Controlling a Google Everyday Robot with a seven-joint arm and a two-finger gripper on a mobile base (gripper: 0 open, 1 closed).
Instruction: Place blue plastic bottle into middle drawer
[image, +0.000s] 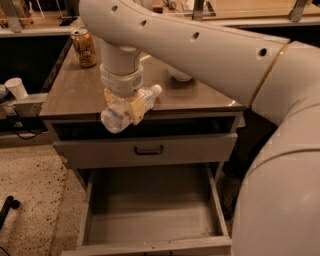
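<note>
Hand (131, 106) (with bottle (115, 120)) over handled drawer front (192, 148)

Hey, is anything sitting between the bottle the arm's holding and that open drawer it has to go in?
Nothing visible. The pincer holds the blue plastic bottle at the front edge of the cabinet top, above the closed drawer front; the middle drawer below is pulled out, its floor bare.
</note>
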